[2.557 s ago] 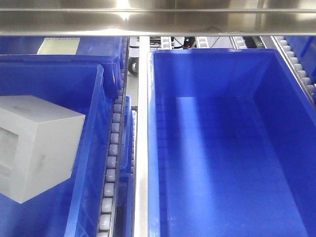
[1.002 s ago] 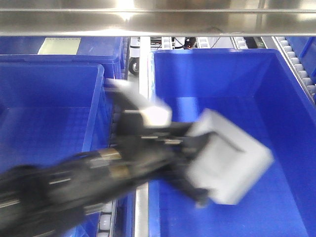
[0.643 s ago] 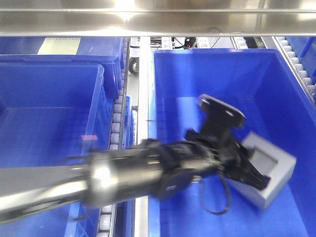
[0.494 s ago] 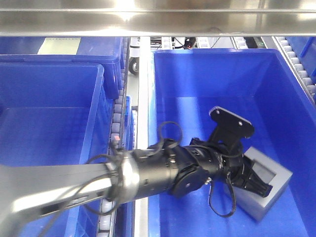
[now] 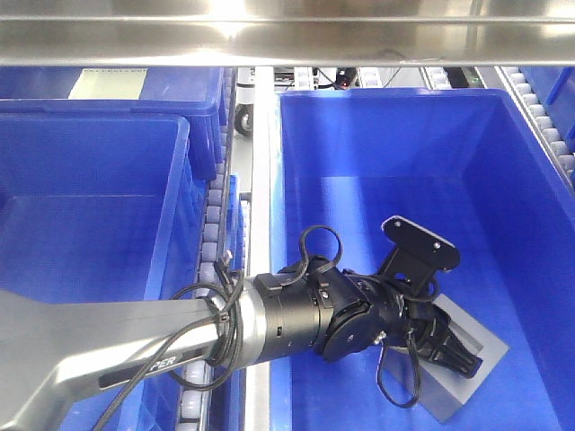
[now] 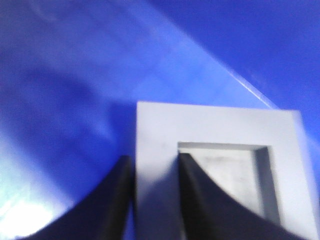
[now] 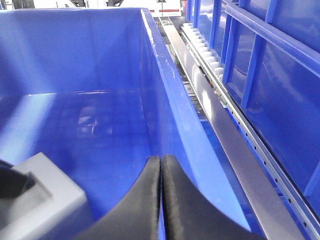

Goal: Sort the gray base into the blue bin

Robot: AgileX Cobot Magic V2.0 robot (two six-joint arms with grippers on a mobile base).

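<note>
The gray base (image 5: 481,341) sits low inside the blue bin (image 5: 386,135) at the right, near its floor, with its square recess facing up. My left arm reaches in from the lower left. My left gripper (image 5: 460,357) is opening to let go of the base. In the left wrist view, the left gripper (image 6: 156,167) straddles one wall of the gray base (image 6: 215,120), with one finger outside and one in the recess. My right gripper (image 7: 161,162) is shut on nothing, above the bin's right wall (image 7: 165,95). The gray base (image 7: 47,200) lies to its lower left.
A second blue bin (image 5: 90,224) stands at the left. A roller track (image 5: 208,242) and a steel rail (image 5: 259,180) lie between the bins. A steel beam (image 5: 287,40) crosses the top. Right of the bin run a metal rail (image 7: 235,145) and a blue frame (image 7: 250,65).
The left arm carried the gray base out of the left bin and over into the right bin. Over the last half second it has sunk lower, toward the near side.
</note>
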